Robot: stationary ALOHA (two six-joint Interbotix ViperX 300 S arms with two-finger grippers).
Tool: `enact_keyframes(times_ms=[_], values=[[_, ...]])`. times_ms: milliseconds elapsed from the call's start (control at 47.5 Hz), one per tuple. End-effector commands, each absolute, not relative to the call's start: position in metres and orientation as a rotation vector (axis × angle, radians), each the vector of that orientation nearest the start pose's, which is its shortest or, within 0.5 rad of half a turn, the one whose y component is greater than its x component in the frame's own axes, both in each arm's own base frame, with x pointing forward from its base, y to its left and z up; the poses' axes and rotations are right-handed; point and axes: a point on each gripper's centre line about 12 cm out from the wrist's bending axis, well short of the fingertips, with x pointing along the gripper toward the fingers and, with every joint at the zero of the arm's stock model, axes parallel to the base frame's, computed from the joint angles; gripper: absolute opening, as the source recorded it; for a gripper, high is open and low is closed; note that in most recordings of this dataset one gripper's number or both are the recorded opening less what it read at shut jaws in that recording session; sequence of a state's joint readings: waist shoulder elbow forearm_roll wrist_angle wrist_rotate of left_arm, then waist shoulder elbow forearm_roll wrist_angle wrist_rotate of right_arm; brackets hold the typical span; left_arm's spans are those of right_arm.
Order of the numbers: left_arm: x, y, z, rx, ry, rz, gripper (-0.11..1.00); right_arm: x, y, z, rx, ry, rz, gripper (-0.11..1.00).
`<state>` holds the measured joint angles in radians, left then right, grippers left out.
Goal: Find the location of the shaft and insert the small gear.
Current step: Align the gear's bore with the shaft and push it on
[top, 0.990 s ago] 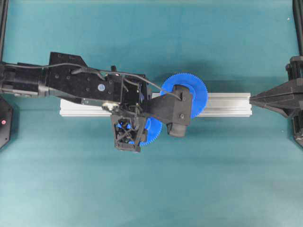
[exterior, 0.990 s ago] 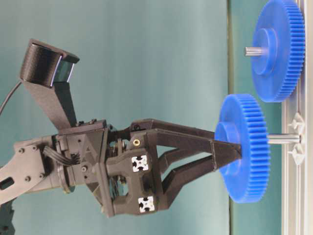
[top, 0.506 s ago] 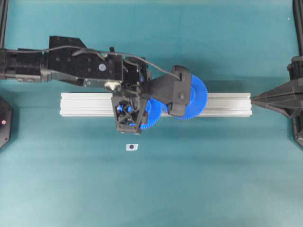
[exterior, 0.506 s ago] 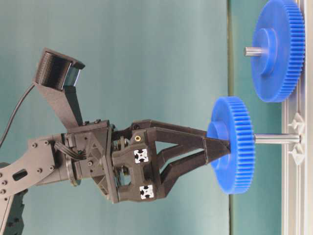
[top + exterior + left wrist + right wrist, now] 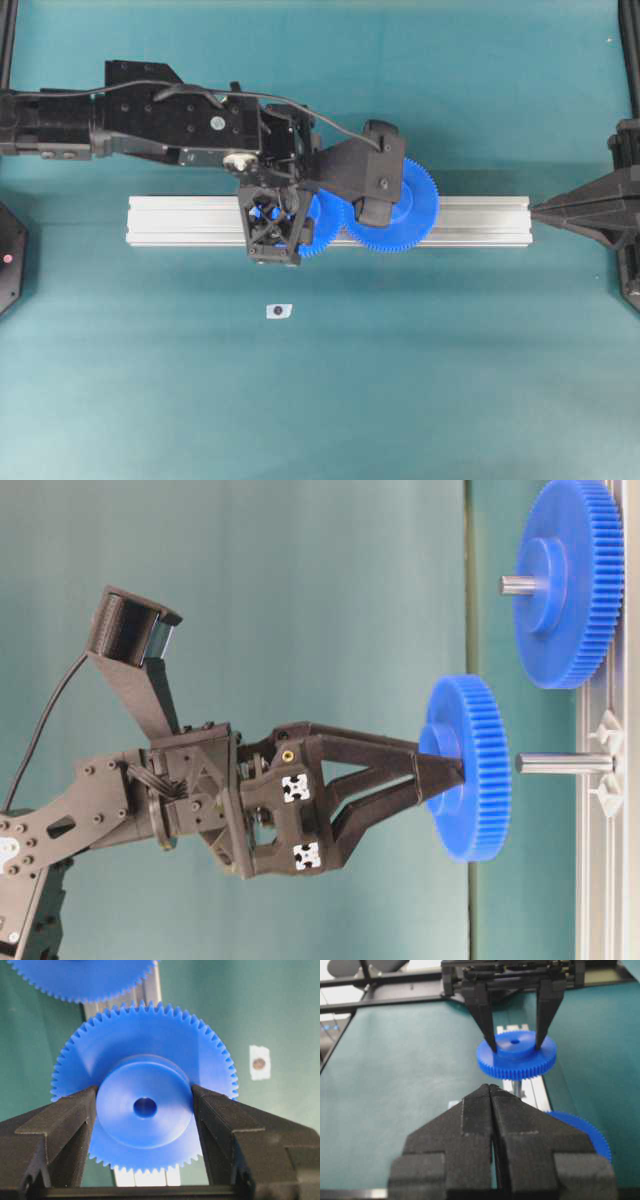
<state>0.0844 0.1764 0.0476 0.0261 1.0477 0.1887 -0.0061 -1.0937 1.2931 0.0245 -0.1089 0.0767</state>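
Observation:
My left gripper (image 5: pixel 447 771) is shut on the raised hub of the small gear (image 5: pixel 468 768), a blue toothed disc. In the left wrist view, one finger (image 5: pixel 75 1120) presses each side of the hub, around the gear's dark centre hole. The gear hangs flat above the silver rail (image 5: pixel 605 880). It is roughly in line with the shaft (image 5: pixel 565 763), a thin grey pin standing on the rail. A small gap shows between the gear and the pin's tip. From overhead the small gear (image 5: pixel 312 228) covers the shaft. My right gripper (image 5: pixel 490 1086) is shut and empty at the rail's right end.
The larger blue gear (image 5: pixel 400 215) sits on the rail (image 5: pixel 180 220) right beside the small one, with a grey pin tip (image 5: pixel 520 583) at its centre. A small white tag (image 5: pixel 279 311) lies on the teal mat in front of the rail.
My left gripper carried the small gear from in front of the rail to above it. The white tag came into view. The right arm stayed still.

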Motion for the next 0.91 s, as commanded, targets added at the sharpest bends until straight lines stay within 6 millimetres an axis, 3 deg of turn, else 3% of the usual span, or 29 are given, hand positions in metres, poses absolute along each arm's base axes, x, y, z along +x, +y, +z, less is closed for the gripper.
enact_keyframes(times_ms=[0,885], values=[[0.441,0.041,0.247,0.139,1.225,-0.028,0.63,0.175,-0.002,0.254,0.112,0.074,-0.019,-0.03],[0.443,0.044,0.215,0.130,1.276,-0.029,0.63,0.174,-0.003,0.253,0.112,0.076,-0.021,-0.03]])
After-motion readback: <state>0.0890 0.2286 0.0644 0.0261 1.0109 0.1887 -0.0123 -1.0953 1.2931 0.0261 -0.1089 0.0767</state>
